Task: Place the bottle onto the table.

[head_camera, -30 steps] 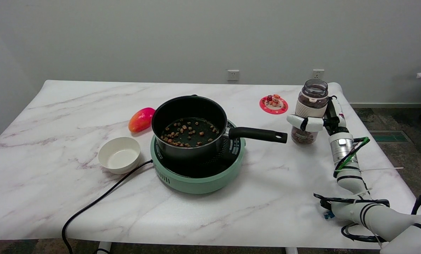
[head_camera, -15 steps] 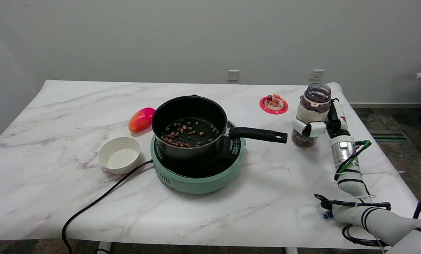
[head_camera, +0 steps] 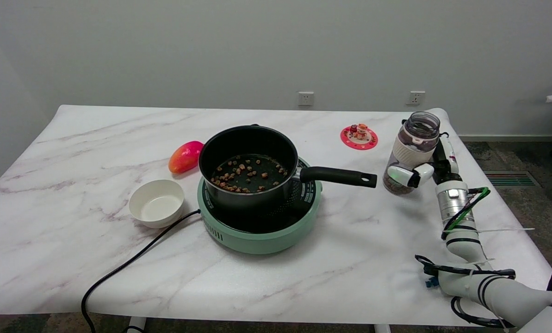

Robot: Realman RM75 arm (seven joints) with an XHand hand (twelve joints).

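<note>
**Setting the bottle down square**

My right hand (head_camera: 419,171) is wrapped around the lower half of the bottle (head_camera: 412,155), fingers curled across its front, so I hold it and nothing else. The bottle leans, its open mouth tipped toward the table's right edge and its base close to the marble table (head_camera: 72,208), just past the tip of the pot handle (head_camera: 338,176). I cannot tell whether the base already touches the surface.

To do this well, I judge I should first bring the bottle upright, then lower it until the whole base sits flat, and only then loosen my fingers. Letting go while it leans could tip it and spill the brown pieces inside. I should also keep clear of the pot handle on my way out.

My forearm rises steeply from the lower right, wrist bent so the hand meets the bottle from its right side. Farther off, the black pot (head_camera: 248,166) sits on the green cooker (head_camera: 262,231), the red coaster (head_camera: 359,136) behind.
</note>
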